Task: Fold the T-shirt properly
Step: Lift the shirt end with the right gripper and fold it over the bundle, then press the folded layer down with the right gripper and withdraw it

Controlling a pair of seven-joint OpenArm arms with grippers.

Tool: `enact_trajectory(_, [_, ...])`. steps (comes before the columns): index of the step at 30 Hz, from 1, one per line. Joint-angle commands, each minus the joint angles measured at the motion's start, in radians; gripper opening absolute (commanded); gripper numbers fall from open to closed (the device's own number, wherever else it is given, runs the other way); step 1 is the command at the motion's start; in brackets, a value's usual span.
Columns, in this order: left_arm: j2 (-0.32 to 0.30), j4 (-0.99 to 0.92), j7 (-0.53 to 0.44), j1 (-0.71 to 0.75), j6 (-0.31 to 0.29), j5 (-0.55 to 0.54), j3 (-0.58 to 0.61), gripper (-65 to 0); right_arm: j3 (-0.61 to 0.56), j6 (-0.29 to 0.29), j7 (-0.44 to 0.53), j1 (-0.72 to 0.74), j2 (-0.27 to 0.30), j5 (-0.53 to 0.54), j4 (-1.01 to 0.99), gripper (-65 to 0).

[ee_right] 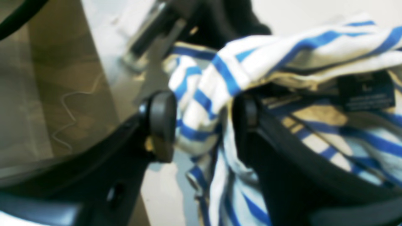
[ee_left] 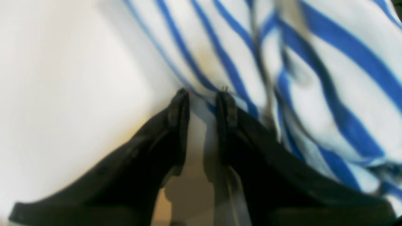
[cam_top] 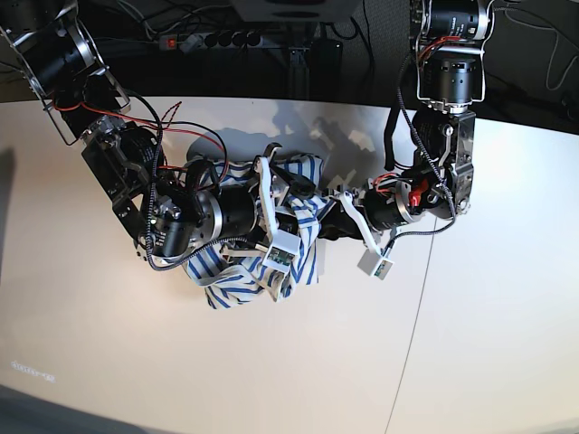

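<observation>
T-shirt (cam_top: 298, 226) bunched near worktop (cam_top: 470, 344) far edge, between both arms. Right wrist view: right gripper (ee_right: 204, 121) spread, striped fold loose between its jaws; dark neck label (ee_right: 366, 91) visible only here. Left wrist view: left gripper (ee_left: 202, 105) holds no cloth, gap narrow.

Bright, wrist views perhaps motion-blurred

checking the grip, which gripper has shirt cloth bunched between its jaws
The right gripper: a wad of the shirt sits between its jaws. The left gripper holds no cloth.
</observation>
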Motion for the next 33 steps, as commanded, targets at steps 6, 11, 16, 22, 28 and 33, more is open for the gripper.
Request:
enact_trajectory(6, [-0.084, 0.008, 0.011, -0.035, 0.012, -0.027, -0.097, -46.0, 0.008, 0.067, 0.016, 0.022, 0.001, 0.065, 0.016, -37.0])
enact_trajectory(11, [-0.171, 0.008, 0.014, -0.035, 0.011, -0.079, -0.130, -46.0, 0.048, 0.068, 0.014, 0.024, -0.024, 0.093, 0.031, -37.2])
enact_trajectory(16, [-0.217, 0.008, 0.015, -0.034, 0.011, -0.096, -0.130, -46.0, 0.068, 0.068, -0.033, 0.024, -0.072, 0.185, 0.039, -37.2])
enact_trajectory(22, [-0.230, 0.008, 0.027, -0.034, 0.011, -0.098, -0.130, -46.0, 0.068, 0.071, -0.050, 0.022, -0.141, 0.188, 0.039, -37.2])
enact_trajectory(28, [-0.230, 0.008, 0.035, -0.034, 0.011, -0.120, -0.130, -46.0, 0.068, 0.071, -0.048, 0.022, -0.145, 0.189, 0.038, -37.2])
enact_trajectory(33, [-0.230, 0.008, 0.037, -0.035, 0.011, -0.134, -0.130, -46.0, 0.068, 0.071, -0.047, 0.022, -0.145, 0.193, 0.039, -43.2])
